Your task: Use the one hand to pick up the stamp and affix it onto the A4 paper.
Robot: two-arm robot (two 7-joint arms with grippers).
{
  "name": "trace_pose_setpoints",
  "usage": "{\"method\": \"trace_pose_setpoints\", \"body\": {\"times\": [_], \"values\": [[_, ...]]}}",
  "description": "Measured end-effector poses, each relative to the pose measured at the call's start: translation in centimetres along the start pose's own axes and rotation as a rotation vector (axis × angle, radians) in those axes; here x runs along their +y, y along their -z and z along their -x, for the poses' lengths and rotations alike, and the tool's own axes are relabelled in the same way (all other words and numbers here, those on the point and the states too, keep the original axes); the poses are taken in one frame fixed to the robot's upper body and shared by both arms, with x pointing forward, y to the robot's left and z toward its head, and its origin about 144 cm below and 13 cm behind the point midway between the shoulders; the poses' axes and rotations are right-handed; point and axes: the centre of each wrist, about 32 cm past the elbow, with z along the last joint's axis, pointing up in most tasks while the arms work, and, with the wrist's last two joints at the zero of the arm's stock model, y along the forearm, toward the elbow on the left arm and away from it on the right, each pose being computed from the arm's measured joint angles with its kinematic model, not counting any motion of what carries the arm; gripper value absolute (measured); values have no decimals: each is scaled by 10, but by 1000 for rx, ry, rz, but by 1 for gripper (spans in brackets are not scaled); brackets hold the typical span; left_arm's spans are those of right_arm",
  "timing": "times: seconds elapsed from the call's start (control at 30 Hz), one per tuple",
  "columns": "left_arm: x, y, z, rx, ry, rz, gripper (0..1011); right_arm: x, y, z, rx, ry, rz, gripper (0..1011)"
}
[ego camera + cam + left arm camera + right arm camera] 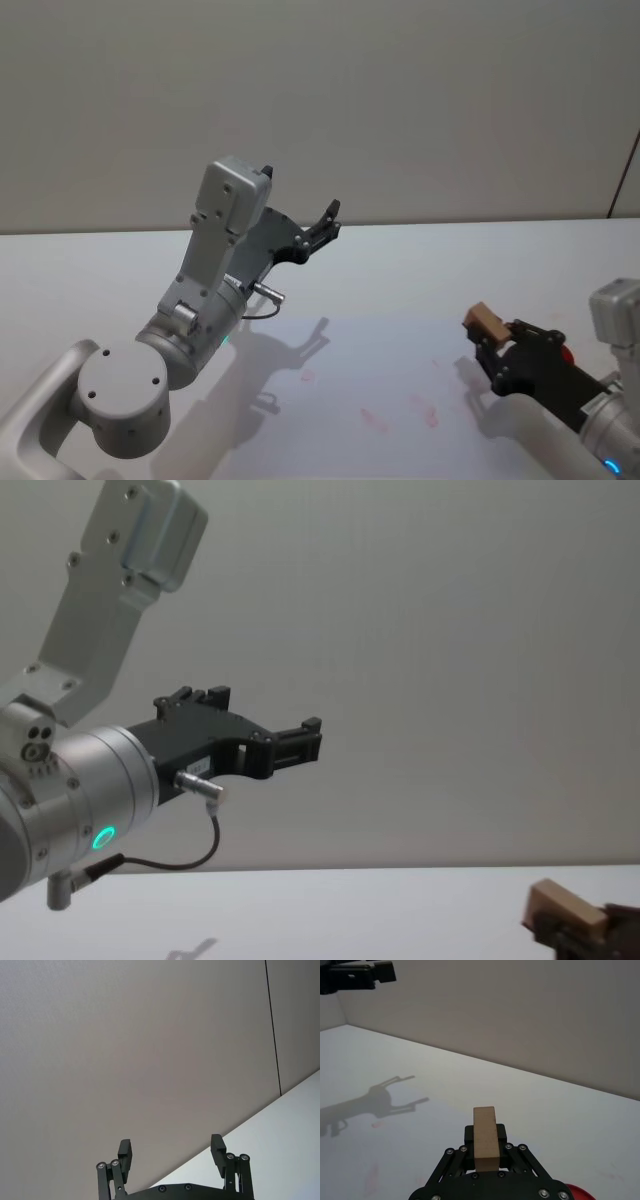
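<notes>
- Right now, the right gripper (487, 335) is holding the stamp (484, 322), a small wooden block, with its jaws pressed against the block's two sides.
- It is carrying the block above the white table (400, 270), near the right side, and not touching the surface; the shadow lying apart from it on the table suggests as much.
- In the right wrist view the stamp (485, 1138) is sticking out forward from between the black fingers (468, 1135), so one end is staying free, probably the printing face, though I cannot tell which end carries the ink.
- Something red (574, 1193) is peeking out just beside the right gripper's body; it may be an ink pad, but too little of it is showing to say.
- Faint reddish marks (375, 418) are lying on the table ahead of the robot; I cannot make out the edge of a paper sheet against the white surface, so where the paper ends is unclear.
- The left gripper (326, 222) is hanging raised in the air on the left, well apart from the stamp, with its jaws standing wide and holding nothing; in its own wrist view the fingers (124, 1152) are pointing at the wall.
- That arm seems to be kept up and out of the way, since the job calls for one hand only.
- My guess is that the pressing down is already done for this pass, and the next move is to carry the stamp away and let it go.
</notes>
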Motion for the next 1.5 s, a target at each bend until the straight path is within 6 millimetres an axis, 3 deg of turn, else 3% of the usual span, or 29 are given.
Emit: {"method": "trace_pose_setpoints", "body": {"times": [0.63,1.5], "values": [[0,0,0,0,0,0,1001,-15,31,-37,-57,126,68,221],[0,0,0,0,0,0,1001,-22,44,-47,-70,158,92,221]]}}
